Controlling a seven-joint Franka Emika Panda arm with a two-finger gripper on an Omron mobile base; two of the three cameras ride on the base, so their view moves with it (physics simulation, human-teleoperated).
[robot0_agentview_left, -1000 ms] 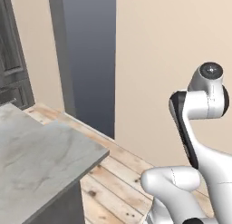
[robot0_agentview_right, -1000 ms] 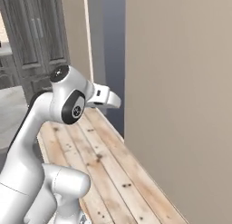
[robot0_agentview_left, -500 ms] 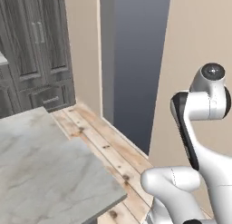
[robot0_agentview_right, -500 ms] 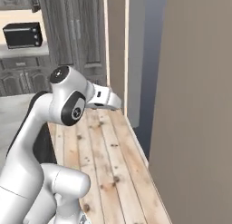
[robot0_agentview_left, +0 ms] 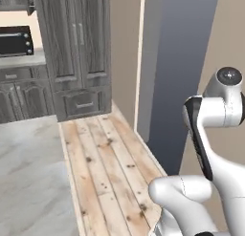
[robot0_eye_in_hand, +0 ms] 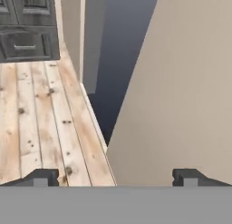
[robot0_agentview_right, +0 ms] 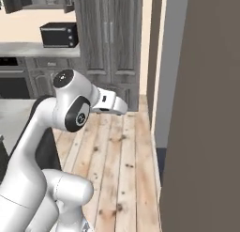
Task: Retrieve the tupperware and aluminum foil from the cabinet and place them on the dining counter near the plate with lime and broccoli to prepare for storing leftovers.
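Tupperware and foil are not visible from here, so I cannot tell where in the cabinet they sit. From left to right: the grey worktop (robot0_agentview_left: 28, 177) lies beside the base, then the dark tall cabinet (robot0_agentview_left: 79, 53) with its drawer (robot0_eye_in_hand: 27, 44), then the beige wall (robot0_eye_in_hand: 181, 96) very near the arm. The gripper (robot0_eye_in_hand: 115, 177) is released, jaws wide, holding nothing. I think the risk is that the arm scrapes this wall while the base drives.
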